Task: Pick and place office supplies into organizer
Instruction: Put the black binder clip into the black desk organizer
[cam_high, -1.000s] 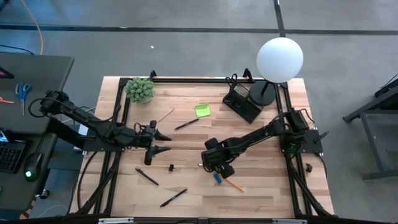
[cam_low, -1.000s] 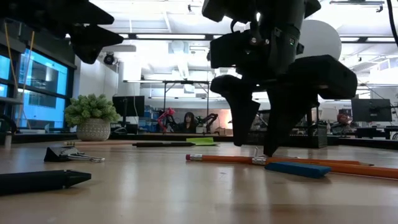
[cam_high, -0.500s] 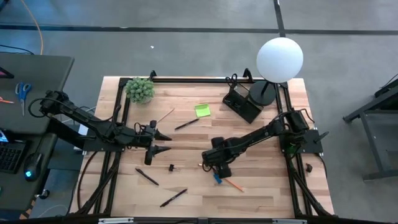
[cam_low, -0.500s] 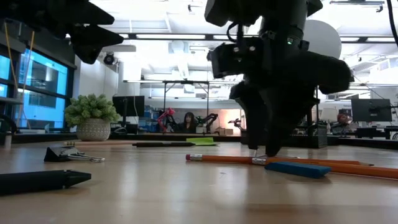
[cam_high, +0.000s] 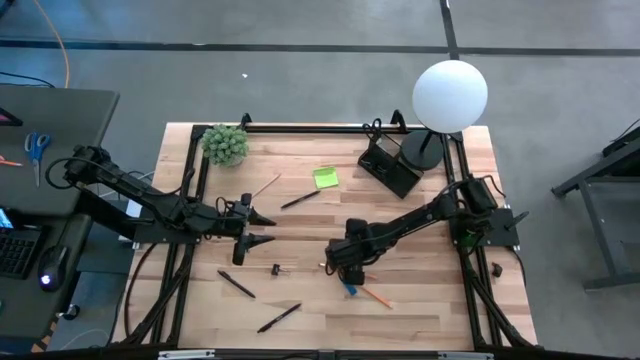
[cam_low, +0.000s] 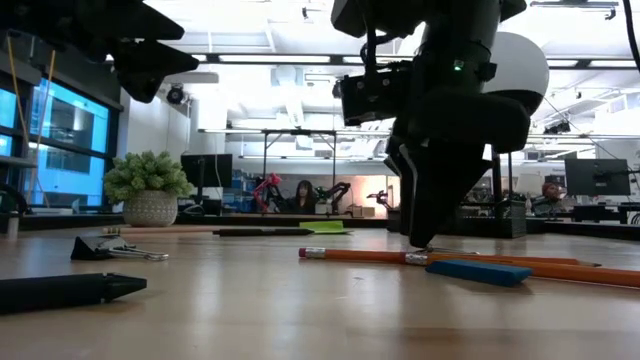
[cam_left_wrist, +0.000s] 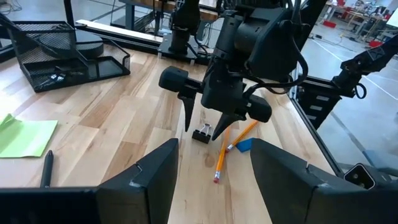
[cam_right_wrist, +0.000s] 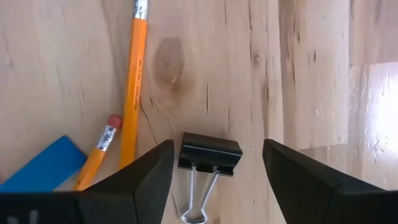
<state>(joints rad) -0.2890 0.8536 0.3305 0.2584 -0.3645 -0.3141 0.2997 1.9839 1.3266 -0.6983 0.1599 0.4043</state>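
Observation:
My right gripper (cam_high: 348, 268) points down over a small black binder clip (cam_right_wrist: 209, 153) lying on the table. It is open, with one finger on either side of the clip and a gap on both sides. Two orange pencils (cam_right_wrist: 132, 81) and the small blue piece (cam_right_wrist: 40, 167) lie right beside the clip. My left gripper (cam_high: 262, 229) is open and hovers over the table's left half. The black mesh organizer (cam_high: 388, 165) stands at the far right by the lamp. The lime-green sticky-note pad (cam_high: 325, 178) lies flat near it.
A white globe lamp (cam_high: 450, 95) stands beside the organizer and a potted plant (cam_high: 225, 144) at the far left corner. Black pens (cam_high: 300, 199) (cam_high: 237, 284) (cam_high: 279, 317), a wooden pencil (cam_high: 265, 186) and a second clip (cam_high: 275, 269) lie scattered on the table.
My right gripper has turned about its wrist: in the low view the two fingers first stood side by side and now line up one behind the other. It has also shifted a little toward the table's far right. The clip, pencils and blue piece have stayed put.

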